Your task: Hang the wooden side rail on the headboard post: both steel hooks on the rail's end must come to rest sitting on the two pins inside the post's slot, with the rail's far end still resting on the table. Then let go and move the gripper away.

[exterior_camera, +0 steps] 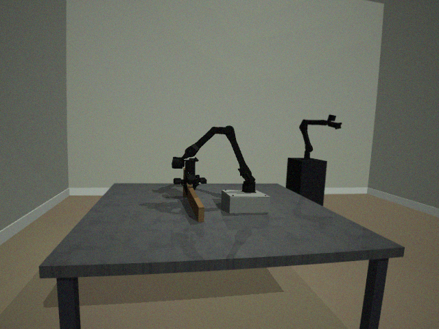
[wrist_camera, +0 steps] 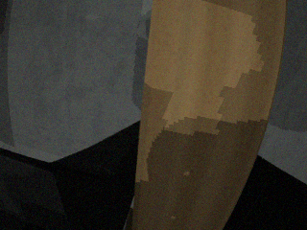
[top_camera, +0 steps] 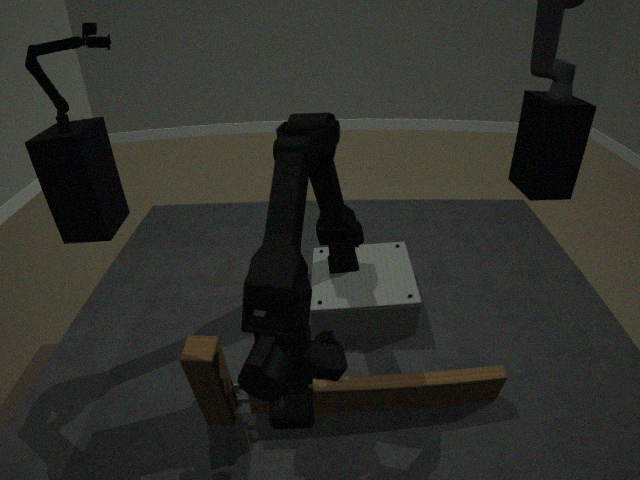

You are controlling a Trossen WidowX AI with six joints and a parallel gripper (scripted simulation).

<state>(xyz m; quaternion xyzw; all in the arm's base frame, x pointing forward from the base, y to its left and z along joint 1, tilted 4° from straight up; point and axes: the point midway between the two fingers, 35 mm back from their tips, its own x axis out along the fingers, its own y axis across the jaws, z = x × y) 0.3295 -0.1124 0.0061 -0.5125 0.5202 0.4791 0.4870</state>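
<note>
The wooden rail stands on edge, its far end low at the table to the right in the top view. My gripper is shut on the rail near its hooked end and points down at it. The wooden headboard post stands upright left of the gripper. The steel hooks show in the small gap between rail end and post, level with the lower part of the dark slot. The pins are hidden, and whether the hooks sit on them cannot be told.
The arm's pale base block stands on the grey table behind the rail. Black pedestals with other arms stand beyond the table. The post is close beside the gripper.
</note>
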